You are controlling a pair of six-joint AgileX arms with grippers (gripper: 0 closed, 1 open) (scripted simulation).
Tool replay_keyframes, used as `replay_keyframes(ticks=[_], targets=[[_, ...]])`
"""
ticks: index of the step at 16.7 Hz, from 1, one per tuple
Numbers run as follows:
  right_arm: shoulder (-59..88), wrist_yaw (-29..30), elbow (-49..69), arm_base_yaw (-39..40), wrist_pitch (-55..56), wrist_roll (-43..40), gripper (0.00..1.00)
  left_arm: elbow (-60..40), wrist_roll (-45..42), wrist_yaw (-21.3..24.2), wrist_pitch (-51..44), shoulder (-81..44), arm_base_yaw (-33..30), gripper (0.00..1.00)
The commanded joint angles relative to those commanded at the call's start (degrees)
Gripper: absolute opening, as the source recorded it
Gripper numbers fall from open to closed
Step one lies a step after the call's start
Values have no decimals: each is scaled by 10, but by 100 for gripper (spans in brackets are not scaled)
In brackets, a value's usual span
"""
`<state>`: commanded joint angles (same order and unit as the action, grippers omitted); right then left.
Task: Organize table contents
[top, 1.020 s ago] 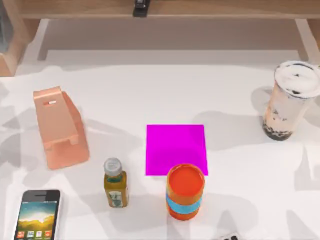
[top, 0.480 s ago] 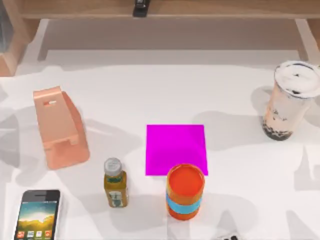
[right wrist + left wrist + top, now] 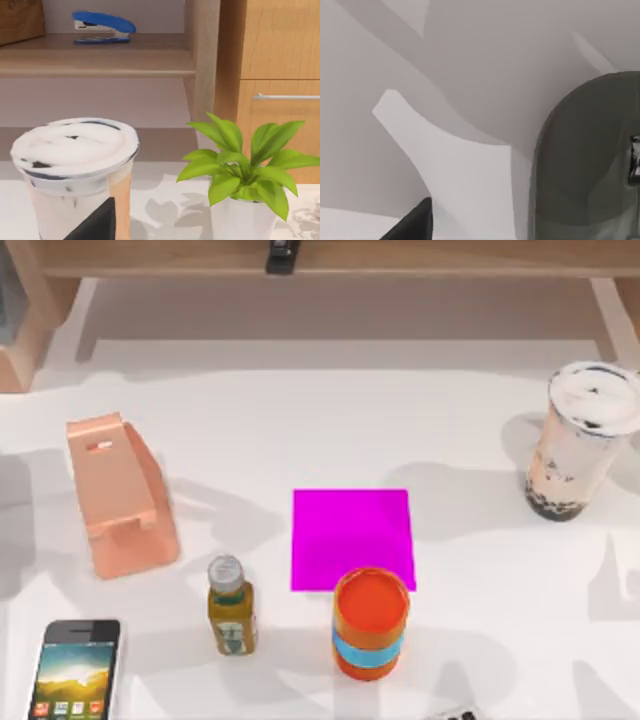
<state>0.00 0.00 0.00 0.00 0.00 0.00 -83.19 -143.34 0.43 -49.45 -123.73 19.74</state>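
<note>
The white worktop has open room across its far half, between the wooden shelf at the back and the row of things nearer the front. A magenta square mat lies flat at the middle. Just in front of it, overlapping its near edge in the top view, stands an orange can with a blue band; a small amber bottle stands to the can's left, apart from the mat. A salmon phone stand sits on the left side with bare worktop all round it.

The smartphone lies flat at the front left corner, its screen up, running off the near edge of the top view. The milk-tea cup stands upright close to the right edge; the right wrist view shows its lid close by, with a potted plant beside it and a blue stapler on the shelf behind. A small dark part of something at the front edge is too cut off to name.

Against the earlier top views, no object has changed place; only the soft shadows at the left edge lie differently.

A dark tip of the left end effector shows above shadowed worktop beside a grey rounded shape; a dark tip of the right end effector sits before the cup. Whether either is apart or together I cannot tell, and neither is seen touching anything.
</note>
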Motion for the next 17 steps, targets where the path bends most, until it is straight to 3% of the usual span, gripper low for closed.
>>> replay_keyframes(ticks=[3, 16, 17], targets=[[0, 0, 0, 0, 0, 0, 100, 0, 0, 0, 0, 0, 0, 100], [0, 0, 0, 0, 0, 0, 100, 0, 0, 0, 0, 0, 0, 2], [0, 0, 0, 0, 0, 0, 100, 0, 0, 0, 0, 0, 0, 0]])
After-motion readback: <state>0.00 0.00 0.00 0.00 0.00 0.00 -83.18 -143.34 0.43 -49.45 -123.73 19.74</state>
